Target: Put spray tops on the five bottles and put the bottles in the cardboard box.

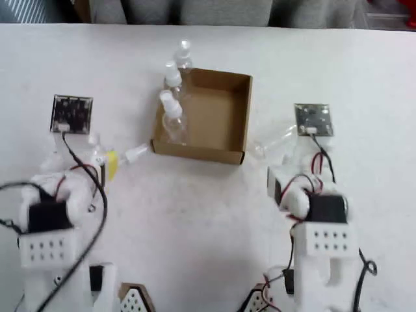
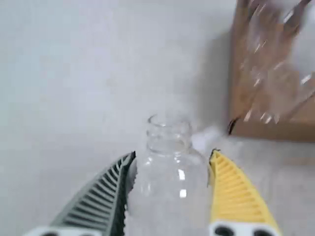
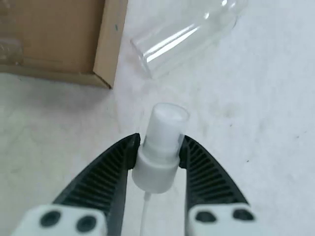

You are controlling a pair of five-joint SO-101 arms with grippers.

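My left gripper [image 2: 172, 156] is shut on a clear bottle [image 2: 170, 172] with a bare open neck, grey and yellow fingers on either side of it. In the high view this gripper [image 1: 104, 159] sits left of the cardboard box [image 1: 224, 81], and a loose white spray top [image 1: 136, 154] lies beside it. My right gripper [image 3: 158, 142] is shut on another white spray top [image 3: 160, 147], held upright just above the table. A second capless bottle [image 3: 187, 37] lies on its side beyond it, right of the box [image 3: 110, 44]. Three capped bottles [image 1: 172, 114] stand along the box's left side.
The white table [image 1: 208, 221] is bare between the two arms. Each arm has a small dark board, left [image 1: 71, 114] and right [image 1: 314, 120], in front of it. Chair backs line the far edge.
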